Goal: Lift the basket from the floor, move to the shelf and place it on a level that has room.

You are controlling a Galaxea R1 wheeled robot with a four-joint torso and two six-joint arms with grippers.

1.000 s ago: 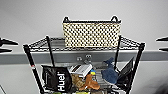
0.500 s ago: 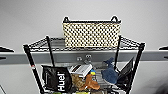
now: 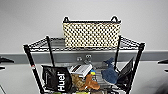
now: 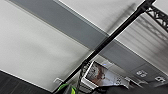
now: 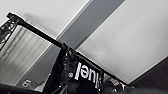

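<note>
The cream woven basket [image 3: 91, 33] with two small black loop handles stands upright on the level [image 3: 42, 45], the top wire tier of the black shelf [image 3: 32, 67]. Nothing holds it. Dark parts of my left gripper [image 3: 3, 61] and right gripper [image 3: 163, 62] show at the two edges of the head view, well out to the sides of the rack and lower than the top tier. A shelf post [image 4: 112, 36] crosses the left wrist view, and another post [image 5: 40, 33] crosses the right wrist view. A dark strip of floor [image 4: 15, 85] lies under the wall.
The tier below holds a black Huel bag [image 3: 57, 79], a white box [image 3: 80, 69], a blue cloth [image 3: 110, 72] and brown items [image 3: 86, 82]. The Huel bag [image 5: 85, 75] is close in the right wrist view. A white wall with a grey band [image 3: 15, 57] stands behind the rack.
</note>
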